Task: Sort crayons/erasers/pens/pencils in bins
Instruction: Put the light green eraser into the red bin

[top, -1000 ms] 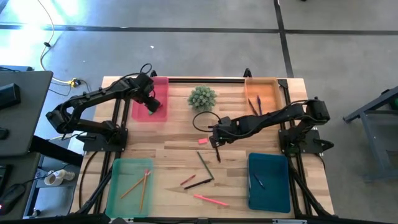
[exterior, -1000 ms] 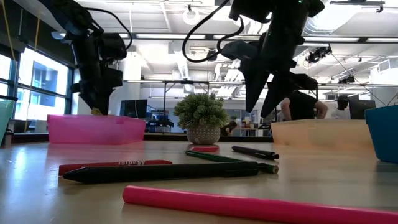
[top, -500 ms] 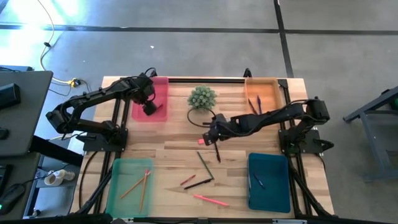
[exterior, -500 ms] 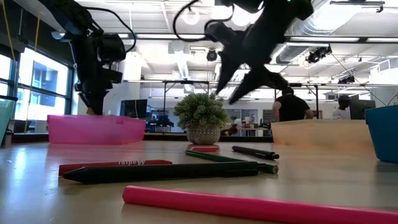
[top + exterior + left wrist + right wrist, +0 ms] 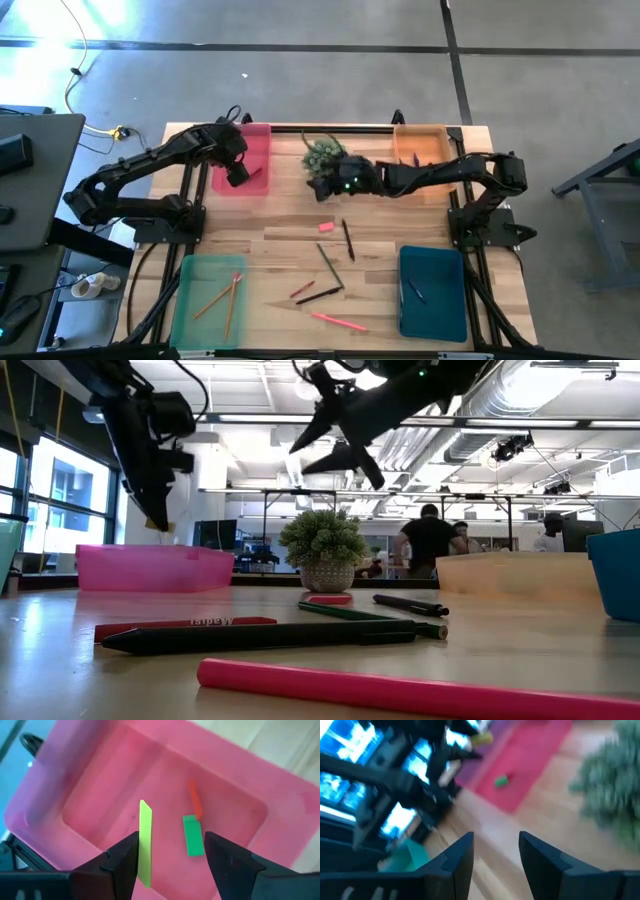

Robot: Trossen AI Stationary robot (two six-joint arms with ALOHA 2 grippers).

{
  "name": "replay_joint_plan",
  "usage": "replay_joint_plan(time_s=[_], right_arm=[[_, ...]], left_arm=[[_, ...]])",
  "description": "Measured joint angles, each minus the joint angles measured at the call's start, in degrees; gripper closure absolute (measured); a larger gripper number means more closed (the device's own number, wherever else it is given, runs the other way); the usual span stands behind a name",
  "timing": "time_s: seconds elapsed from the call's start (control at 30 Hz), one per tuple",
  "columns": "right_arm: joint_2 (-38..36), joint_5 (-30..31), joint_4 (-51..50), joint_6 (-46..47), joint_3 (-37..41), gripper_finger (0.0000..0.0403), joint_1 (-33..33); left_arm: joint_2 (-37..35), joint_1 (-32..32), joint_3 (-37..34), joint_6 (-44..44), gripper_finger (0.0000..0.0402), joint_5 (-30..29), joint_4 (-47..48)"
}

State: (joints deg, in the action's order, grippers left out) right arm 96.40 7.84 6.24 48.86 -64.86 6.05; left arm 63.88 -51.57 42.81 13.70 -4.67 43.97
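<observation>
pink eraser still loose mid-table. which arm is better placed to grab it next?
Likely the right. Its open gripper hangs by the plant, just behind the pink eraser. The left gripper, also open, is over the pink bin, farther from it.

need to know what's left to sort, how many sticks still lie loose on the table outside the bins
5: a black pen right of the red eraser, a dark green pencil below it, a short red crayon, a dark pen beside that, and a pink pencil nearest the front edge.
</observation>
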Motion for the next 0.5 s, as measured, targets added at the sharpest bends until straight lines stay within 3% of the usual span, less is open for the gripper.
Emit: replay_joint_plan(time_s=[0.13, 0.3, 0.5], right_arm=[[0.02, -0.38, 3.77, -2.37, -0.93, 0.0254, 2.52], [2.78, -2.23, 3.86, -10.35, -9.62, 0.0254, 5.74], [9.27, -2.24, -7.13, -16.85, -23.36, 0.0254, 8.31]], left_arm=[[-3.03, 1.24, 0.00, 1.32, 0.0197, 0.11, -0.02], [-5.84, 2.91, 0.01, 4.28, 0.0196, -0.13, -0.63], [-8.07, 4.07, 0.02, 8.51, 0.0203, -2.44, -2.84]])
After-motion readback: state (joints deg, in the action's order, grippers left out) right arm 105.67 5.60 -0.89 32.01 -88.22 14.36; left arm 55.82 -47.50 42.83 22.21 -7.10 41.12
